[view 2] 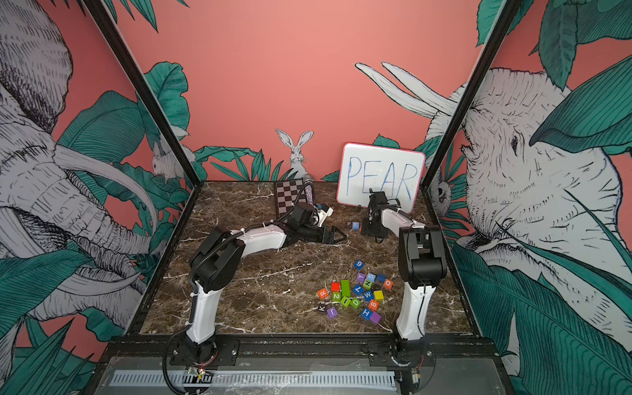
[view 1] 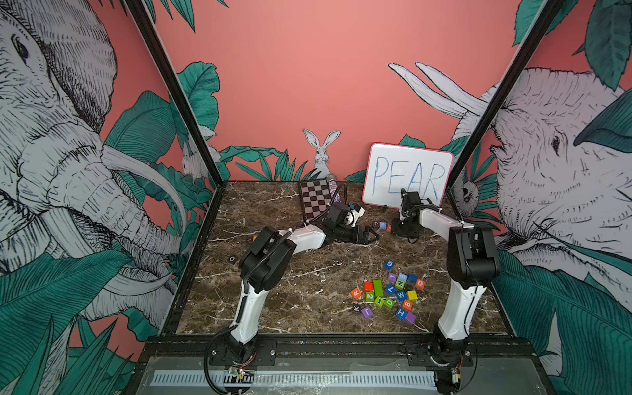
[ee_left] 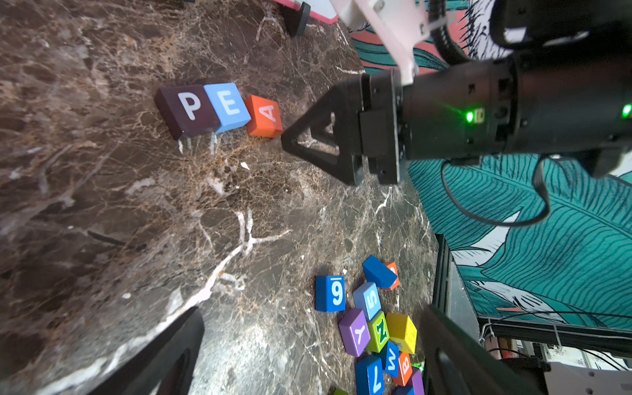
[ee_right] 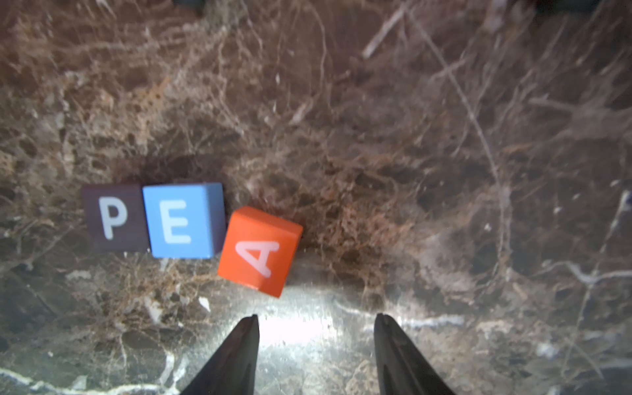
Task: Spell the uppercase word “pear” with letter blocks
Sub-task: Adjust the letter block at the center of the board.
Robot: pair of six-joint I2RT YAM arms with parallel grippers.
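Orange A block [ee_right: 260, 251] is being lined up, skewed, beside the E block [ee_right: 181, 220] and P block [ee_right: 114, 219] near the tabletop's [ee_right: 410, 136] far edge, continuing the word; the right gripper [ee_right: 316, 321] is being held with jaws apart, empty.

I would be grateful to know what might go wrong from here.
The orange A block sits skewed beside the light-blue E block; straightening it may push E and the black P block out of line. The open right gripper, close by, might bump A. The orange R block lies beside a green 2 block, risking a double grab.
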